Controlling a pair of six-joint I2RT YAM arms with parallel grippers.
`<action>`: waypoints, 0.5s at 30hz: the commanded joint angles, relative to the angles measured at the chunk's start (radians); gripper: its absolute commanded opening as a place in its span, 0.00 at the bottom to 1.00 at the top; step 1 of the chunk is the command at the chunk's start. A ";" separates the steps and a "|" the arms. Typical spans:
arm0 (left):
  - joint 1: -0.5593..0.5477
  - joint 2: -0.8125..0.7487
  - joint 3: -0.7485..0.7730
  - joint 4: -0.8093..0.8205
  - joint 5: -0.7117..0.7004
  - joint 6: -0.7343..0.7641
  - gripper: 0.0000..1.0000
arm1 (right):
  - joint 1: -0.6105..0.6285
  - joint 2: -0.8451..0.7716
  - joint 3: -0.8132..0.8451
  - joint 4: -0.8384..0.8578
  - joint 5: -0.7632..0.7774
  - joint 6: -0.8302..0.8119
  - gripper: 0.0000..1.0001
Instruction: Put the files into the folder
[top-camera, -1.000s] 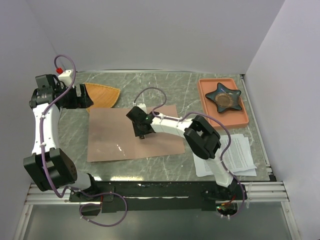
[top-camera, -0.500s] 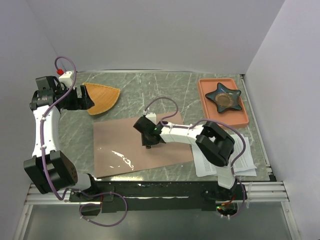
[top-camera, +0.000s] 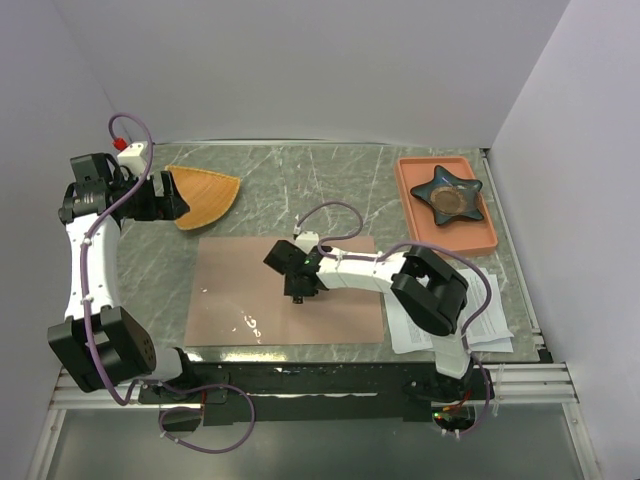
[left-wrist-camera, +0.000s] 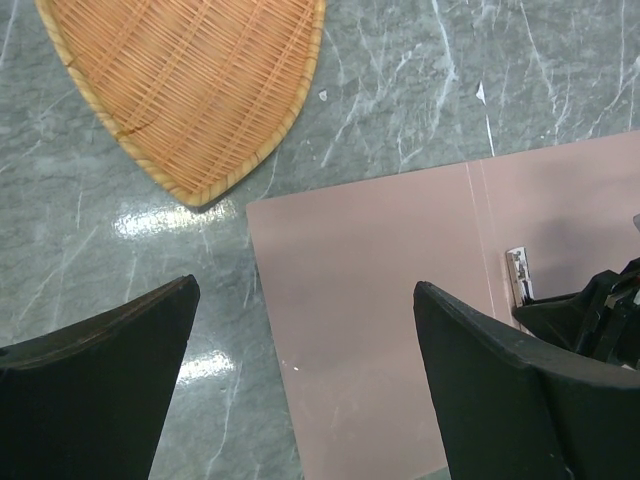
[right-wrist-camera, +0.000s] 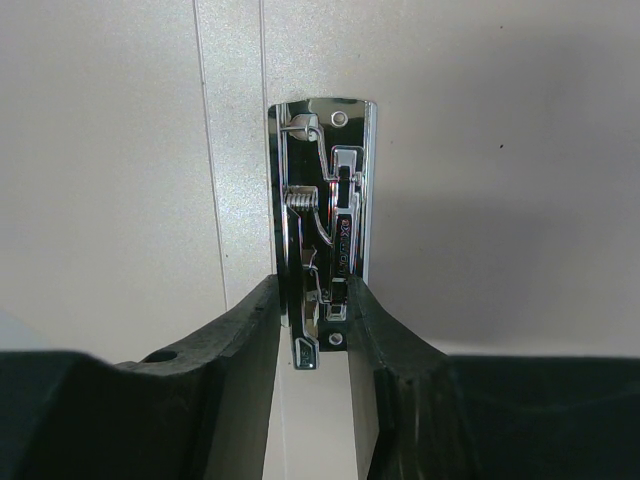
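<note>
The folder (top-camera: 240, 290) lies open and flat on the table, pinkish-brown, with a crease and a metal clip (right-wrist-camera: 320, 220) at its middle. My right gripper (top-camera: 297, 292) is down on the folder, and its fingers (right-wrist-camera: 255, 310) are shut on the near end of the clip. The clip (left-wrist-camera: 517, 275) and the folder (left-wrist-camera: 380, 300) also show in the left wrist view. The files (top-camera: 482, 312), white printed sheets, lie at the front right, partly under the right arm. My left gripper (top-camera: 175, 203) is open and empty, held above the table over the folder's far left corner.
An orange woven fan-shaped plate (top-camera: 207, 190) lies at the back left, next to the left gripper. A salmon tray (top-camera: 408, 195) holding a dark star-shaped dish (top-camera: 447, 195) stands at the back right. Walls close in the left, back and right sides.
The right gripper has pulled the folder by its clip toward the front and right. The folder has turned and now lies square to the table edge. The left arm has barely moved.
</note>
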 joint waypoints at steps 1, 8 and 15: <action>0.004 -0.024 0.002 0.018 0.045 0.005 0.96 | 0.006 -0.042 -0.051 -0.071 0.016 0.050 0.34; 0.002 -0.034 -0.026 0.024 0.059 0.000 0.96 | -0.001 -0.120 -0.108 -0.074 0.050 0.007 0.35; 0.002 -0.041 -0.044 0.024 0.048 0.013 0.96 | 0.002 -0.195 -0.090 -0.125 0.077 -0.054 0.53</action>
